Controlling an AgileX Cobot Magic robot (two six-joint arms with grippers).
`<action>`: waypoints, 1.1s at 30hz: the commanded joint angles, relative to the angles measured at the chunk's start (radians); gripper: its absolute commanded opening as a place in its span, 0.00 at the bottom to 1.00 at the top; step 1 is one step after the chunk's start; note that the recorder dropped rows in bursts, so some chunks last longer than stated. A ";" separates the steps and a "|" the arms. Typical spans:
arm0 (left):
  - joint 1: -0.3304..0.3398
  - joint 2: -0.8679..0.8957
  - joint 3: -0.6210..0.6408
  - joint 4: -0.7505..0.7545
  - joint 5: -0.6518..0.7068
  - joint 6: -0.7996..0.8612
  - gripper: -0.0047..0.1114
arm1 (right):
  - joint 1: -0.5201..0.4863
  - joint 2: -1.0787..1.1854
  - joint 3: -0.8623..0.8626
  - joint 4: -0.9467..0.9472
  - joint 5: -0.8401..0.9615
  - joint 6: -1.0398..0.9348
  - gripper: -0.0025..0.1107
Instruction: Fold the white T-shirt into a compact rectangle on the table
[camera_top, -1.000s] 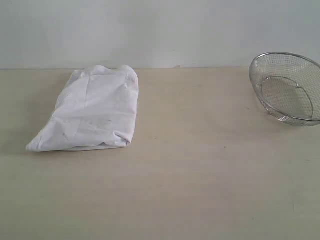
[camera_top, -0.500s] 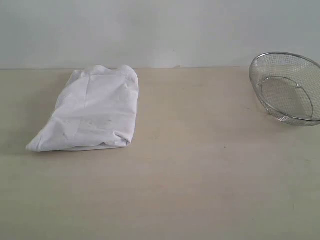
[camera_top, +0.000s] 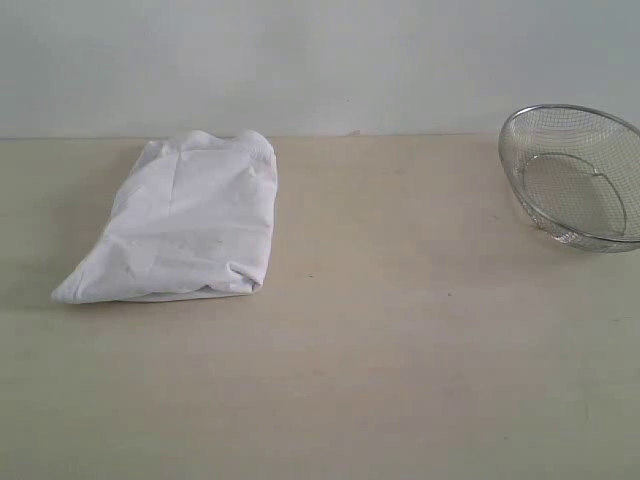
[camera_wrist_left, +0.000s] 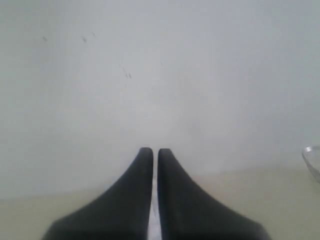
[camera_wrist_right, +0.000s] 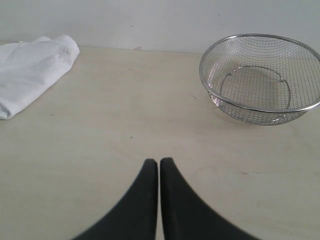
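Folding looks finished — the white T-shirt (camera_top: 185, 220) lies in a compact, slightly skewed bundle on the tabletop (camera_top: 400, 350) near the wall, well apart from the wire basket (camera_top: 575, 175) — so the left hand (camera_wrist_left: 155, 150) and right hand (camera_wrist_right: 159, 161) sit clear, pinched closed on nothing.

**A bare robot test bench, most likely a lab**

I work at a broad, pale beige matte table (camera_top: 400, 380) that runs back to a flat grey-white wall (camera_top: 320, 60) with a few faint scuffs. Two props lie well apart on it: a folded-up white T-shirt (camera_top: 185, 225) on my left and a round wire mesh basket (camera_top: 575, 175) on my far right. My dark pincers, the left gripper (camera_wrist_left: 155, 151) and the right gripper (camera_wrist_right: 159, 162), each sit in front of a wrist camera. Even light and a staged layout suggest a lab rather than a home.
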 joint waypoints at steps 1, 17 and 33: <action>0.009 -0.060 0.001 -0.006 -0.056 0.008 0.08 | -0.003 -0.006 0.000 -0.002 -0.005 -0.001 0.02; 0.009 -0.060 0.183 0.463 -0.057 -0.790 0.08 | -0.003 -0.006 0.000 -0.002 -0.005 -0.001 0.02; 0.009 -0.060 0.379 0.600 -0.083 -0.632 0.08 | -0.003 -0.006 0.000 -0.002 -0.005 -0.001 0.02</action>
